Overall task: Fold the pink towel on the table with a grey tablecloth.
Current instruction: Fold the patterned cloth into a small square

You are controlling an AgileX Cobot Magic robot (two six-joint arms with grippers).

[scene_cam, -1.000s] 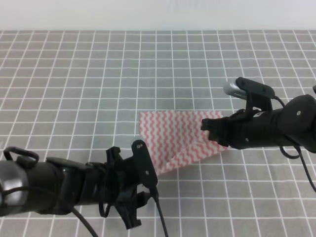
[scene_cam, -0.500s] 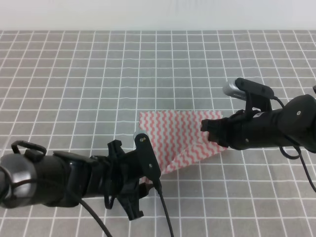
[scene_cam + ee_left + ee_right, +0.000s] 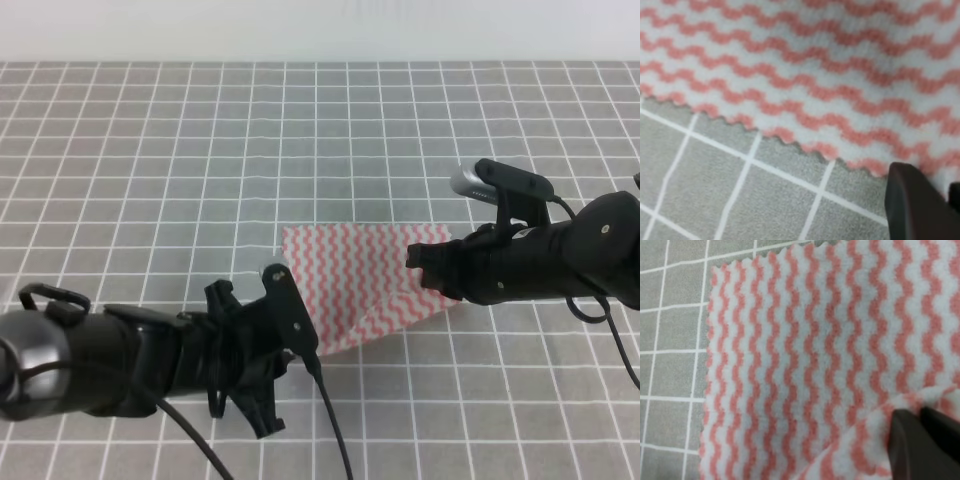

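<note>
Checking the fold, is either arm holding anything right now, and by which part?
The right gripper pinches the pink towel at its raised right corner. The left gripper sits at the near edge; its hold cannot be told.

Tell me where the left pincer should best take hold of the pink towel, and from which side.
Probably the near-left corner of the pink towel, coming in low from the front edge. That pinked edge lies flat and unfolded on the grey tablecloth, right beside the left pincer, while the right pincer pinches the right corner.
</note>
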